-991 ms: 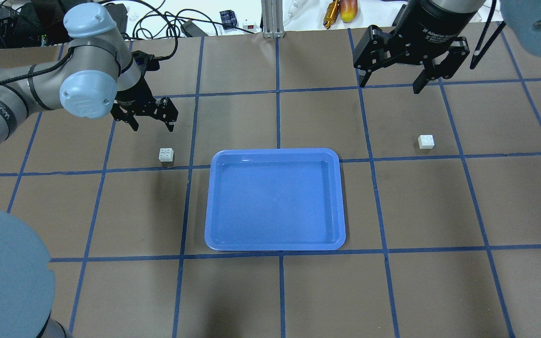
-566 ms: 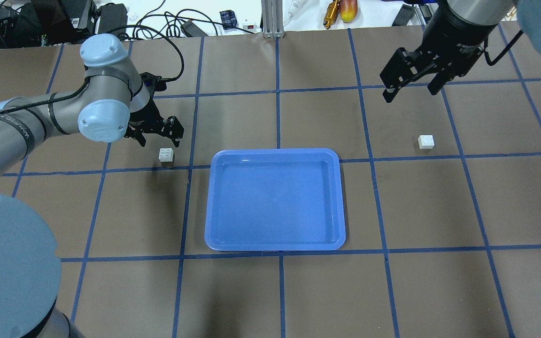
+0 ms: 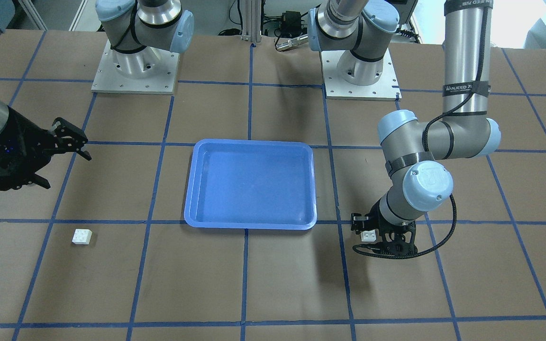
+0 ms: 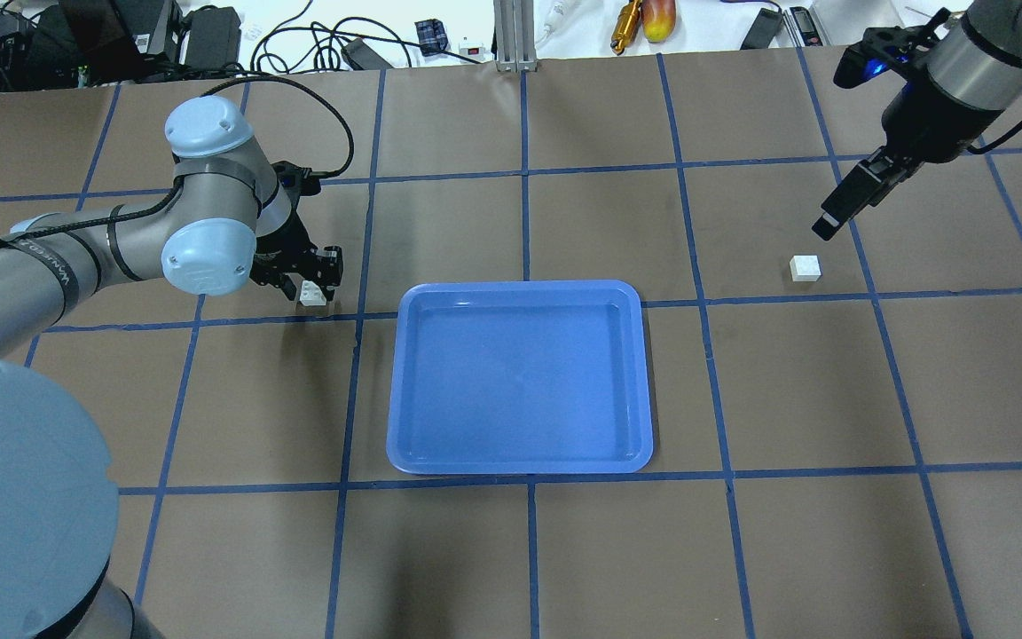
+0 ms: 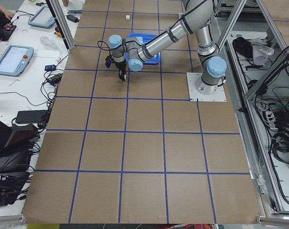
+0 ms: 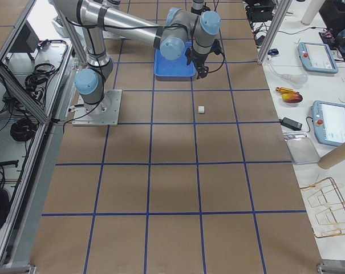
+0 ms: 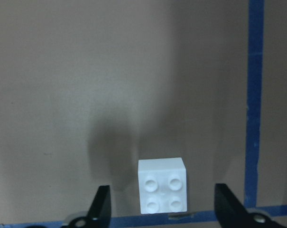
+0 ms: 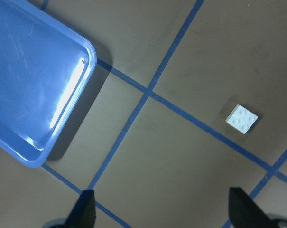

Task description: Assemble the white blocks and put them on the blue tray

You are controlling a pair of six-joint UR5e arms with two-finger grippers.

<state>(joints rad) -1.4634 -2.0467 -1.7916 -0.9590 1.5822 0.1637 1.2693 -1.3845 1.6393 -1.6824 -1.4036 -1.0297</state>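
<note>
One white block (image 4: 314, 296) sits on the table left of the blue tray (image 4: 520, 382). My left gripper (image 4: 309, 284) is open and low around it. In the left wrist view the block (image 7: 162, 185) lies between the two fingertips (image 7: 101, 205), which are apart from its sides. The other white block (image 4: 805, 267) sits alone to the right of the tray. My right gripper (image 4: 833, 219) is open and tilted, above and behind that block. The right wrist view shows this block (image 8: 241, 118) ahead of the open gripper (image 8: 162, 216) and the tray's corner (image 8: 84, 52).
The table is brown with blue tape grid lines. Both arm bases (image 3: 135, 71) stand on the robot's side of the tray (image 3: 254, 147). Cables and tools (image 4: 644, 22) lie beyond the table's far edge.
My left gripper has come down and forward, and now straddles the left block. My right arm has swung right and tilted, its gripper now nearer the right block. Neither block has moved.
</note>
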